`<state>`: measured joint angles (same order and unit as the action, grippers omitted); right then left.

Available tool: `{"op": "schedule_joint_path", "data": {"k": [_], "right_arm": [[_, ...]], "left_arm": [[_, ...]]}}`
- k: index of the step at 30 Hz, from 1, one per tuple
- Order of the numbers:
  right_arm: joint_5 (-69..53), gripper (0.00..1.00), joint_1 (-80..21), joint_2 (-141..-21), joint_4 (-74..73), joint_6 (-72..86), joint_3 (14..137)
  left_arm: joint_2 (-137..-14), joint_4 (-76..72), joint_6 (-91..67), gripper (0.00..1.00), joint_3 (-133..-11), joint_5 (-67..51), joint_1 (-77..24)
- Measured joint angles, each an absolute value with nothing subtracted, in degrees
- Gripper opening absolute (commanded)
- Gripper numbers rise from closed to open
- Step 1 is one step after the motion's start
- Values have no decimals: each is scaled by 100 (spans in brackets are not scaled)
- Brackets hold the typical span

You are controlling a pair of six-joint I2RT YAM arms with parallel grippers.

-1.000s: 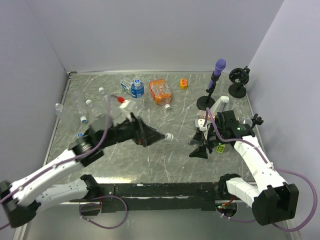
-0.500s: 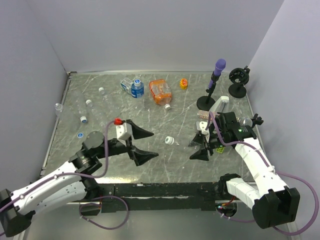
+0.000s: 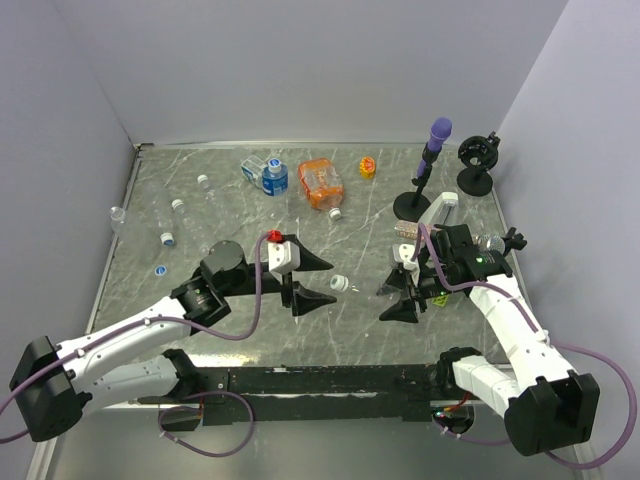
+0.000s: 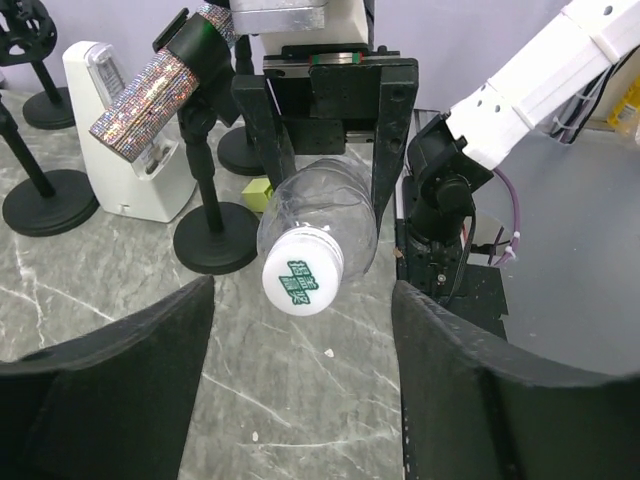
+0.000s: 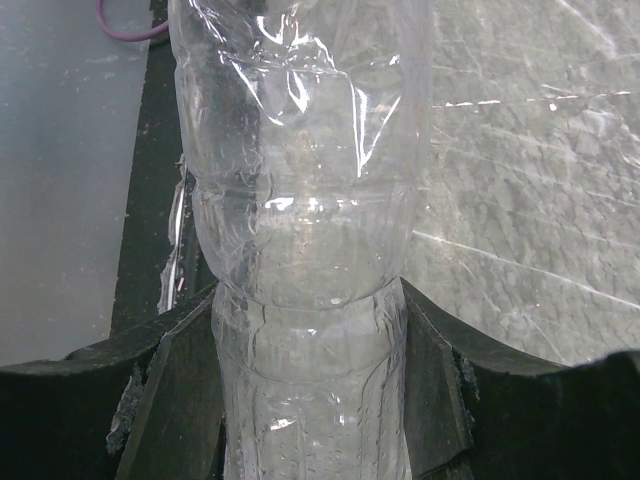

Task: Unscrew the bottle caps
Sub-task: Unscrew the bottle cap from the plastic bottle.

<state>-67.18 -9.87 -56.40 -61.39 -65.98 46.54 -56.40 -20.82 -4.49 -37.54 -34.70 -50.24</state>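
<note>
1 white cap (image 4: 303,281), its green print illegible, tops the unlabelled clear bottle (image 5: 300,200) clamped at a tilt in the right gripper (image 5: 302,330); left gripper (image 3: 332,280) gapes wide either side of it, not touching; bottle's base hidden.

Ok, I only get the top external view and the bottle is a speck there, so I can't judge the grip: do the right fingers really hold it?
Observer: Yes. The right wrist view shows the right fingers pressed against both sides of the clear colourless plastic bottle, where its body narrows.
Operator: Is the left arm on the cap yet?
Observer: Not yet. In the left wrist view the white round plastic cap, printed in green, sits on the bottle's neck between the open left fingers, with a gap on each side.
</note>
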Motion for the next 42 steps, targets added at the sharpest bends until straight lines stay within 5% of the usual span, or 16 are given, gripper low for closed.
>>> {"op": "schedule_joint_path", "data": {"k": [10, 12, 14, 22, 35, 37, 38, 40, 42], "right_arm": [[-6716, 23, -987, -5653, -6139, -6595, 4654], [-6720, 23, -987, -5658, -6136, -6600, 4654], [-6711, 23, -991, -5658, -6147, -6606, 4654], [-6604, 23, -980, -5686, -6219, -6512, 4654], [-6608, 23, -998, -5717, -6095, -6442, 4644], [-6608, 23, -998, -5719, -6084, -6442, 4644], [-6608, 23, -998, -5719, -6077, -6442, 4644], [-6608, 23, -998, -5719, -6069, -6440, 4644], [-6606, 23, -998, -5719, -6062, -6442, 4644]], "left_arm": [[-5804, -2226, -467, 43, -3760, -3612, -5033], [-5822, -2270, -515, 27, -3760, -3629, -5035], [-5857, -2329, -622, 1, -3760, -3638, -5030], [-6176, -2335, -1726, 1, -4069, -3479, -5011], [-5179, -847, -5146, 1, -4171, -1389, -5404], [-5186, -657, -5339, 2, -4274, -1208, -5498], [-5256, -513, -5395, 11, -4364, -1153, -5551], [-5382, -340, -5384, 45, -4477, -1105, -5599], [-5417, -132, -5175, 69, -4523, -1100, -5614]]}}
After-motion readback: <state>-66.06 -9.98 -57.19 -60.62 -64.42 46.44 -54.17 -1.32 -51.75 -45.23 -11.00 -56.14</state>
